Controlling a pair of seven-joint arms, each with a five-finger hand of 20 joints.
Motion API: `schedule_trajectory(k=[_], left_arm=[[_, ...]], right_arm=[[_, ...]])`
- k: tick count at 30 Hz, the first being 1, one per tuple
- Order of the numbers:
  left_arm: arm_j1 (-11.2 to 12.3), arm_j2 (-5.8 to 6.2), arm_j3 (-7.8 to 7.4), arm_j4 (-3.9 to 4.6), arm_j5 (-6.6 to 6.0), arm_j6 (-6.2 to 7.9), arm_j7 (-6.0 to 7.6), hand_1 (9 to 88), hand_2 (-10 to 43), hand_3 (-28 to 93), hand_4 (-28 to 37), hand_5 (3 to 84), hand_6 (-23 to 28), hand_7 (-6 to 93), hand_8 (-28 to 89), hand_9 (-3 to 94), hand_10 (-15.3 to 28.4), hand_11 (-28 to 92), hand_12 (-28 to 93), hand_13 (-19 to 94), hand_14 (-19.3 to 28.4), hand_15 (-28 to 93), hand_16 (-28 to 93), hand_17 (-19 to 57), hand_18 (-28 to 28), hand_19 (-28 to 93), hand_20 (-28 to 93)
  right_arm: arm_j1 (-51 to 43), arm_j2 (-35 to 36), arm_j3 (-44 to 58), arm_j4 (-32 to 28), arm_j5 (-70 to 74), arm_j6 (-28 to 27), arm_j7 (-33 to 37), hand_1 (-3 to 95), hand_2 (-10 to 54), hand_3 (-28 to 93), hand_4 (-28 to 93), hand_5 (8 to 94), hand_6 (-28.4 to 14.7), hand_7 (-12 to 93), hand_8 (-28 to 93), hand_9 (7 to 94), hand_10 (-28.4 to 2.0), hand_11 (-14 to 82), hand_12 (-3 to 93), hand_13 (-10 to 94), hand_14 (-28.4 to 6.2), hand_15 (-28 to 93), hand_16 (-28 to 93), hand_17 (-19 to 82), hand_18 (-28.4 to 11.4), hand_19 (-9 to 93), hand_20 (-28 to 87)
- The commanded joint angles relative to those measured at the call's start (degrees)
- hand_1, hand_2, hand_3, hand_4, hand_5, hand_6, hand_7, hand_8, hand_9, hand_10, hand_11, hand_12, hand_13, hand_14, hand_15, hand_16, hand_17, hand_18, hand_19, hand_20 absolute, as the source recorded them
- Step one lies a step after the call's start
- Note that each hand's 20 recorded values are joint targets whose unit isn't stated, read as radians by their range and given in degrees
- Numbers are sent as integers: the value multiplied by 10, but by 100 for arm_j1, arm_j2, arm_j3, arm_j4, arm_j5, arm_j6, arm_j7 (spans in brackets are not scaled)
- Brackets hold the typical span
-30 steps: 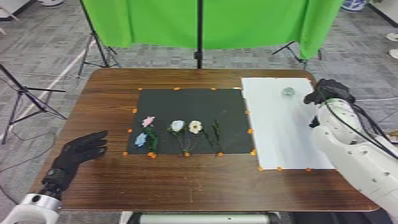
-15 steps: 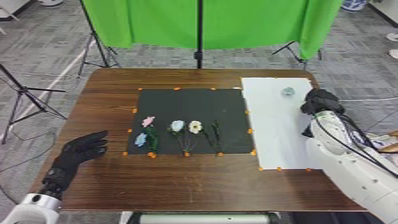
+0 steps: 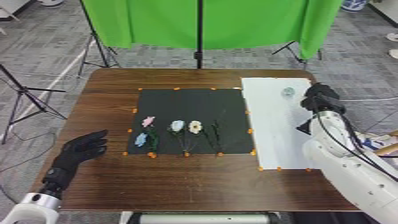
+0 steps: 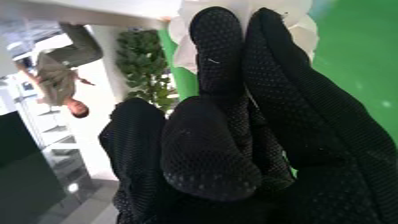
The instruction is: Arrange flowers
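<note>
Evidently set out for one-by-one picking, flowers lie on a brown desk (image 3: pixel 178 185), spread across a black mat (image 3: pixel 187 107) beside a white sheet (image 3: pixel 275 135) that likely reserves space for arranging. The left hand (image 3: pixel 84 147) rests wide, fingers extended; the right hand (image 3: pixel 322 97) holds a white flower. Pink (image 3: pixel 147 121), blue (image 3: pixel 140 139), white (image 3: pixel 178 125) and cream (image 3: pixel 195 127) blooms top slim green stems. A small, pale green vessel (image 3: pixel 288 92) occupies the sheet's far end.
</note>
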Motion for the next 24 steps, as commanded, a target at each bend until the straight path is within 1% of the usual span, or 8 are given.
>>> schedule_trajectory(k=[1,6,9,10,12,16,18,24], left_arm=[[20,2,-30,25,25,-9,8,376,-42,680,-35,431,24,120,-63,398,125,187,135,343,182,253,26,29,156,334,362],[50,-32,-20,19,24,-14,-20,375,-42,680,-34,432,24,120,-63,398,126,187,135,343,182,253,26,29,156,334,362],[-26,22,8,50,28,-67,-34,375,-42,680,-36,432,24,120,-63,398,126,187,134,344,182,253,26,29,156,333,361],[-39,22,17,44,40,-43,-16,375,-42,680,-36,431,24,120,-63,398,126,187,134,344,182,254,26,29,156,334,362],[-41,13,20,36,56,3,0,375,-42,681,-36,431,24,120,-63,398,126,187,134,343,182,254,26,29,156,334,362],[-21,13,5,42,50,-49,-49,375,-42,680,-37,432,24,119,-63,398,126,187,135,343,182,254,26,29,156,334,362],[1,-11,-4,39,47,-42,-23,375,-42,681,-36,432,24,119,-63,398,125,187,135,343,183,254,26,29,156,334,362],[-59,11,38,61,55,-65,-36,376,-42,679,-35,431,24,119,-63,397,125,187,134,342,182,253,26,30,155,333,361]], right_arm=[[-44,75,420,-1334,159,172,-241,601,-95,607,-196,790,-1,243,72,883,-76,134,487,880,-17,689,376,608,-157,932,664],[-61,-111,382,-1904,340,105,-583,602,-95,605,-193,792,-2,237,78,885,-77,133,488,880,-17,687,377,608,-158,932,664],[-83,-267,262,-2117,415,99,-737,602,-95,603,-191,792,-2,235,81,884,-77,131,489,880,-16,686,377,609,-158,932,664],[-83,-336,210,-2172,432,74,-761,602,-95,603,-191,793,-2,234,81,885,-78,131,489,880,-16,686,377,609,-158,932,664],[-29,-469,51,-2195,497,-15,-833,602,-95,603,-190,793,-2,233,83,886,-78,130,488,880,-16,686,378,609,-158,932,664],[48,-717,-267,-2188,601,-168,-950,603,-95,601,-188,792,-3,232,86,886,-78,129,488,880,-16,685,379,609,-159,932,664],[76,-837,-409,-2173,660,-275,-1002,603,-95,600,-188,793,-3,231,86,886,-78,129,488,881,-16,685,379,609,-157,932,664],[338,-1178,-895,-1928,736,-478,-1075,602,-95,599,-184,793,-4,229,88,885,-79,127,488,881,-17,684,380,610,-156,932,663]])
